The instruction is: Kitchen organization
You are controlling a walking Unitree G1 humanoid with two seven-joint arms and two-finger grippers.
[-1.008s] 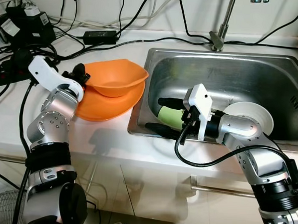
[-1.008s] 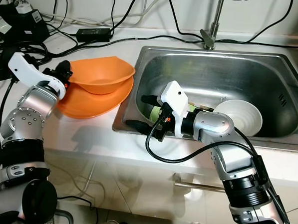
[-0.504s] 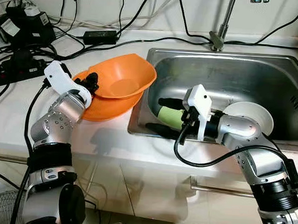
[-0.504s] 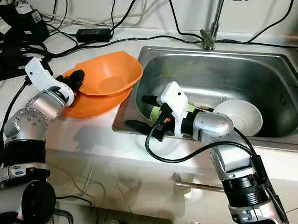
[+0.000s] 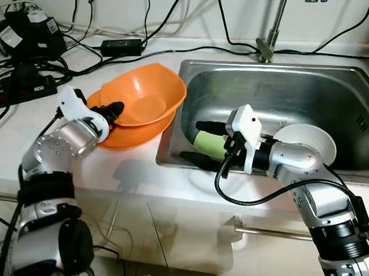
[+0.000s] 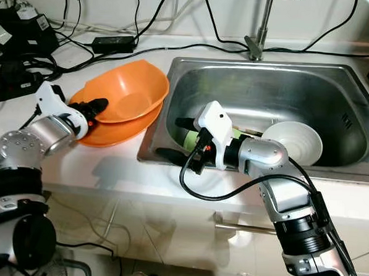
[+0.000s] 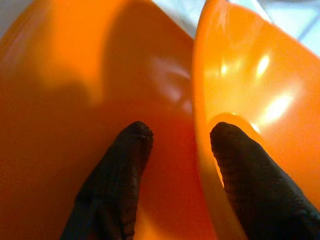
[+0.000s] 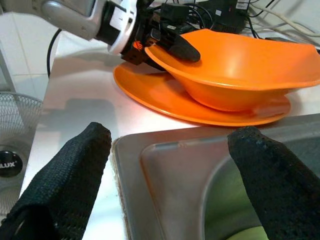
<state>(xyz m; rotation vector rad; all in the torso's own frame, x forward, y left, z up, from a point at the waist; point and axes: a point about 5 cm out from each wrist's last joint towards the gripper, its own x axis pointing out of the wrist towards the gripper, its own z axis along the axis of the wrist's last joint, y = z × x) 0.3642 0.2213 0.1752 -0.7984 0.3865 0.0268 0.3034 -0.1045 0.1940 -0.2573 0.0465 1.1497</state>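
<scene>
The left gripper (image 5: 113,111) has its fingers (image 7: 120,170) open on either side of the orange bowl (image 5: 146,99) rim; the right gripper (image 5: 200,142) fingers spread wide around a green cup (image 5: 210,143).

Both head views look down from above on the desk (image 5: 139,173) and sink (image 5: 335,90). The left wrist view sits very close against the orange bowl (image 7: 260,100) (which the right wrist view shares, from the sink side).

A bowl (image 5: 146,99) sits on a plate (image 5: 135,130) on the tabletop (image 5: 23,136), left of the sink (image 5: 286,88); another bowl (image 5: 311,141) lies inside it.
</scene>
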